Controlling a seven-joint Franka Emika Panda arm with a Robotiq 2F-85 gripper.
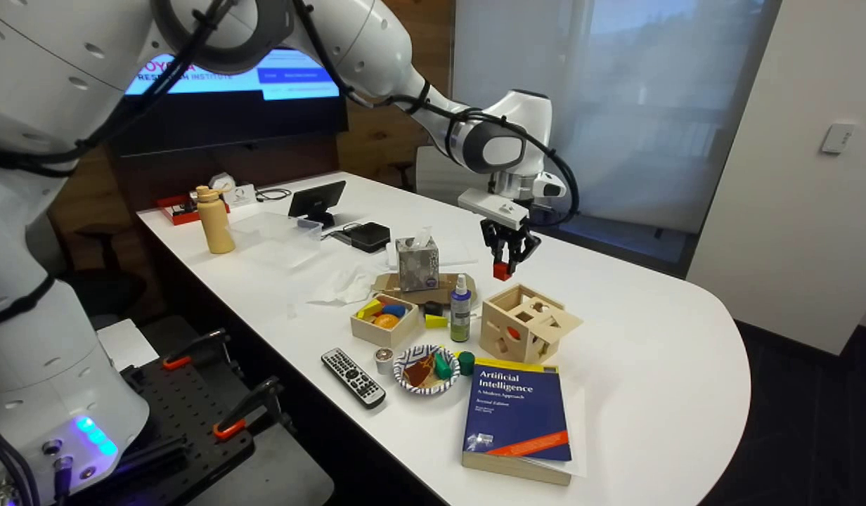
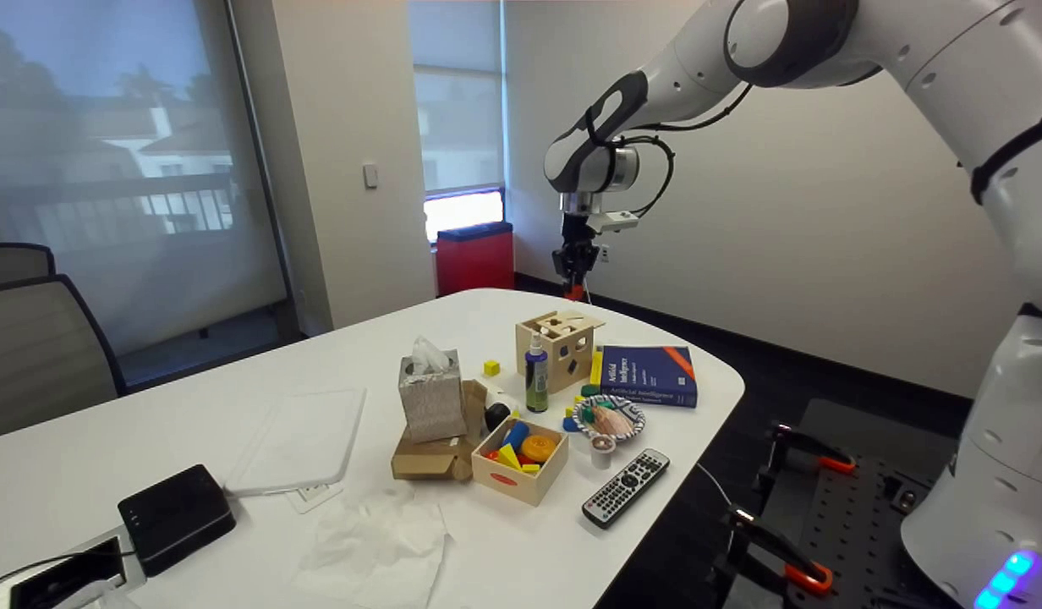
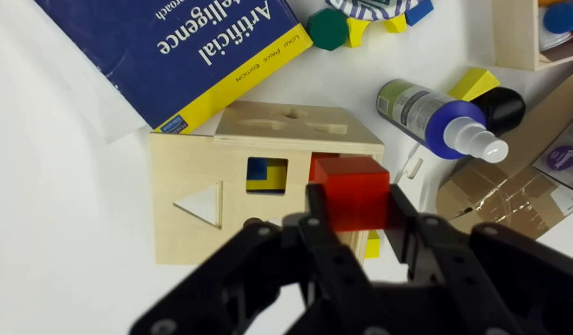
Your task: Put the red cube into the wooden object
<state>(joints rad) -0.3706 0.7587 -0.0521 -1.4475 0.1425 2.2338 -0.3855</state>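
The red cube (image 3: 358,200) is held between the fingers of my gripper (image 3: 356,207), which is shut on it. In both exterior views the cube (image 1: 502,271) (image 2: 574,293) hangs in the air above the wooden box. The pale wooden box (image 1: 500,341) (image 2: 558,376) stands on the table with cut-out holes in its faces. Its lid (image 3: 230,237) is slid partly off, overhanging one side and leaving a gap at the opposite side. In the wrist view the cube overlaps that gap. Red, blue and yellow pieces show inside the box. The cube and fingers hide part of the gap.
A spray bottle (image 1: 460,309) stands close beside the box. A thick blue-and-yellow book (image 1: 517,414) lies near it. A patterned bowl (image 1: 427,369), a small wooden tray of blocks (image 1: 366,330), a tissue box (image 1: 418,263) and a remote (image 1: 352,377) are also on the table.
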